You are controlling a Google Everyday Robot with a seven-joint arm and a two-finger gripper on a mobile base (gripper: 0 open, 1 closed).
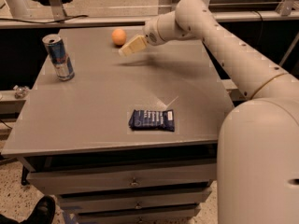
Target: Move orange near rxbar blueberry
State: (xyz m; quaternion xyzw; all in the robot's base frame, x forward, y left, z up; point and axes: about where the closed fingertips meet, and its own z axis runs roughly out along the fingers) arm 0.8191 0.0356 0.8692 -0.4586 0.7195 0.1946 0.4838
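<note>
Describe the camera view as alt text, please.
A robot arm's gripper hovers beside an orange at the far side of a grey table. A dark blue snack bar lies near the front edge; a drink can stands at the left.

The big white arm (233,55) reaches across from the lower right. It bends at the round wrist (159,31). The tan gripper (132,45) at its tip points down and left.
</note>
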